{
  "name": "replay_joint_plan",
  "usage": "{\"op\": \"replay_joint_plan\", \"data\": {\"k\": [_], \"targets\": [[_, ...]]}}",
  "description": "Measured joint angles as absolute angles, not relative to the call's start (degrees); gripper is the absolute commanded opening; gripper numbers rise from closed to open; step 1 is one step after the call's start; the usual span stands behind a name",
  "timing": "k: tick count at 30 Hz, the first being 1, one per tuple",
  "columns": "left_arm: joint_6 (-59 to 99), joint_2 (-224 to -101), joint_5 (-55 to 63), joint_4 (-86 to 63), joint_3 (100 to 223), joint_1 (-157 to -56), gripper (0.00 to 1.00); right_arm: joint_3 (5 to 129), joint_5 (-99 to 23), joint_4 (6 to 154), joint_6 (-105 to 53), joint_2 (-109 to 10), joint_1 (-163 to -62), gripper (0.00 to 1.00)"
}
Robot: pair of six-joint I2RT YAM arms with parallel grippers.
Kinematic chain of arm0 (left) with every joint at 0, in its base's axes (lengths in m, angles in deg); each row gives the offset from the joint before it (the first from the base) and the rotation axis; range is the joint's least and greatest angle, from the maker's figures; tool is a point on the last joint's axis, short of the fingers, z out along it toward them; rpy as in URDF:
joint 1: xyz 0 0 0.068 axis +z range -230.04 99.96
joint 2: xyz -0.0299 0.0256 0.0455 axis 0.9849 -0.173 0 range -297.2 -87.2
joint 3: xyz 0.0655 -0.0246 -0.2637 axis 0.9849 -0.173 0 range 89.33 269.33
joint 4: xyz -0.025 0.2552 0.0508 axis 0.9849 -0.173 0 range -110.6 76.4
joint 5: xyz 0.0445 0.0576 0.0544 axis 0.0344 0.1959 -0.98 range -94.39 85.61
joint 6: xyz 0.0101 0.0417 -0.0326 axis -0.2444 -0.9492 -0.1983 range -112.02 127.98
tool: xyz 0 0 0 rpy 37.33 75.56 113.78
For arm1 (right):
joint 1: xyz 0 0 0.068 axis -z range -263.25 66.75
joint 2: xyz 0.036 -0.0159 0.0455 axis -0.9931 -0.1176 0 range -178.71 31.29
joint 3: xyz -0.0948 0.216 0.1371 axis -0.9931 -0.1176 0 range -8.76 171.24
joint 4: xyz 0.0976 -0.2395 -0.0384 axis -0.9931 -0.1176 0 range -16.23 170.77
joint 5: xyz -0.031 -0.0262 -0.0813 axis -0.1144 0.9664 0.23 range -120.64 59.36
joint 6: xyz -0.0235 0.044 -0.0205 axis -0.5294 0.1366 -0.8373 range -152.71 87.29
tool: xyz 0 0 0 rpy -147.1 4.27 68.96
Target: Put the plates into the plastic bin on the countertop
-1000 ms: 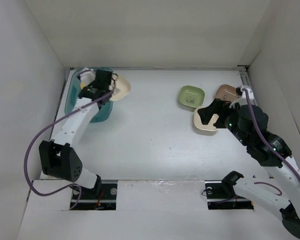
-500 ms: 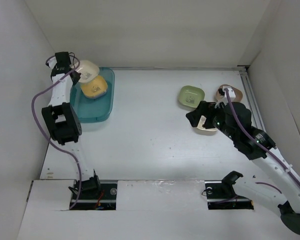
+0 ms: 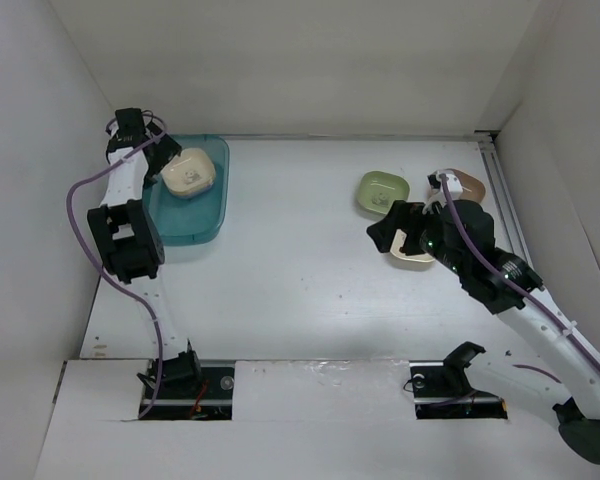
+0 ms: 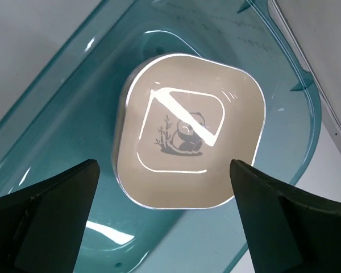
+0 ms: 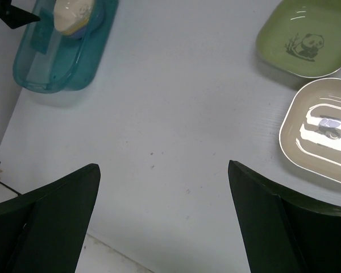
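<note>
Plates out: green plate (image 3: 383, 192), beige plate (image 3: 417, 248) and brown plate (image 3: 468, 183) are lying near the far-right corner.
Bin (image 3: 208, 215): sitting in the far-left corner, holding a stack with the top plate (image 4: 188, 129) level.
Right gripper (image 5: 163, 168): hovering empty, jaws spread wide.
Bearing: the beige plate is lying outside the jaw gap, toward the right edge.
Long axis: none, since the plates are rounded squares.
Nearer arm: right.
Left gripper (image 4: 163, 170): hanging empty, jaws spread wide, just left of the stack and tilted toward it.
Views: the right wrist is showing most of the beige plate. The top view is hiding part of it under the arm.
</note>
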State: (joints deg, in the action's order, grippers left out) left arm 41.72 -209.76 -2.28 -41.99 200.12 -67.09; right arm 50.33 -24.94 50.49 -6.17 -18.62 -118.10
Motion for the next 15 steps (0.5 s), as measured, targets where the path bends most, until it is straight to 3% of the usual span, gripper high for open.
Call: {"op": "replay_joint_plan", "data": {"k": [6,10,15], "targets": [[41.9,-202.4,-4.6,-41.7,196.4,-74.9,1.0,50.4,-22.1,49.3,-6.4,-18.0,-118.1,1.0],[41.7,-197.0,-8.3,-38.8,196.3,-94.6,1.0,53.4,-14.8,43.9,-5.3,-16.0,-118.0,1.0],[41.9,-200.1,-8.7,-34.0,195.6,-120.4,1.0,61.6,-6.8,38.2,-4.0,-12.7,-117.4,1.0]]}}
